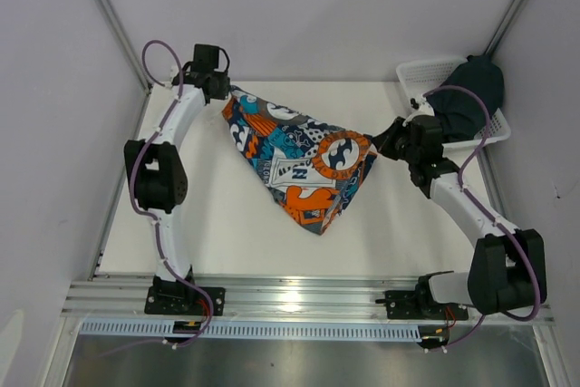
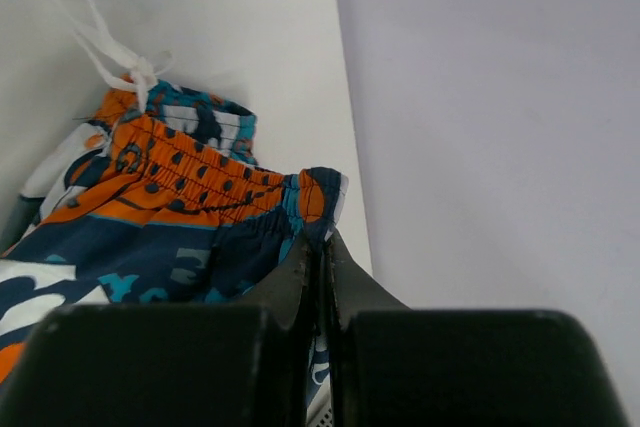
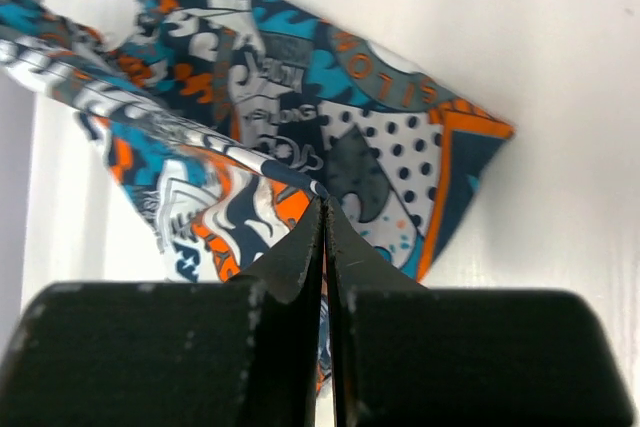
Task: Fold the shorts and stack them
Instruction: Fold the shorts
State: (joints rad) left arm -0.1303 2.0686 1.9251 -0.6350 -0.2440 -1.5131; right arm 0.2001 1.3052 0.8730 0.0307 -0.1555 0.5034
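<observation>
While your left hand (image 1: 227, 94) pinches the printed shorts (image 1: 299, 165) by the waistband, your right hand (image 1: 381, 144) clamps their opposite corner, cloth stretched between.

The busy printed fabric shorts (image 1: 304, 165) are orange, teal, white and navy; the plain fabric shorts (image 1: 471, 88) are dark navy-teal.

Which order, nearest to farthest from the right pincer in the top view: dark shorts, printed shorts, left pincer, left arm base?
From the right pincer:
1. Printed shorts, clamped in it, to its left.
2. Dark shorts, far right corner.
3. Left pincer, far left.
4. Left arm base, near left edge.
</observation>
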